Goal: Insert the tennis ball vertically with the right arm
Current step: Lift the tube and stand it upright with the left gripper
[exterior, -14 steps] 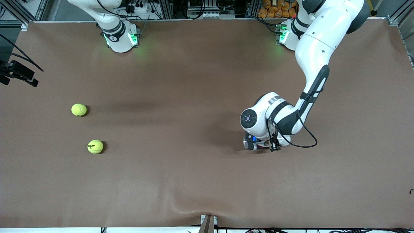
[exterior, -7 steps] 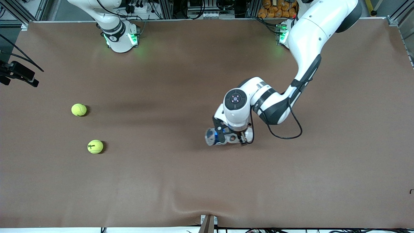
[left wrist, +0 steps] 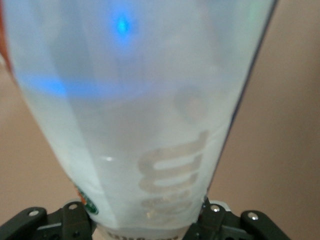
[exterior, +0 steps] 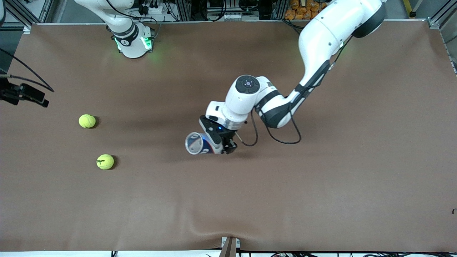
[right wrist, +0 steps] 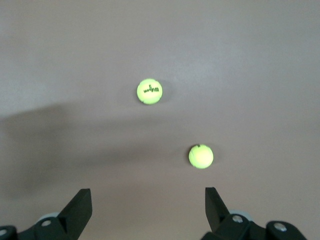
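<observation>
Two yellow tennis balls lie on the brown table toward the right arm's end. The plain one point(exterior: 87, 121) point(right wrist: 201, 156) is farther from the front camera than the one with black print point(exterior: 105, 161) point(right wrist: 149, 91). My right gripper point(right wrist: 146, 196) hangs open high above them with nothing between its fingers. My left gripper point(exterior: 218, 142) point(left wrist: 145, 225) is shut on a clear plastic ball can point(exterior: 197, 143) point(left wrist: 150, 125) over the middle of the table. The can is tipped on its side, and its open mouth faces the right arm's end.
The brown table cover point(exterior: 321, 200) has a raised wrinkle near its front edge. A black part with cables point(exterior: 25, 95) juts in at the right arm's end of the table. The right arm's base point(exterior: 132, 43) stands at the table's back edge.
The left arm has swung from its own side toward the table's middle, carrying the can, which now shows its open mouth. The black part at the table's end shifted slightly. The balls stayed put.
</observation>
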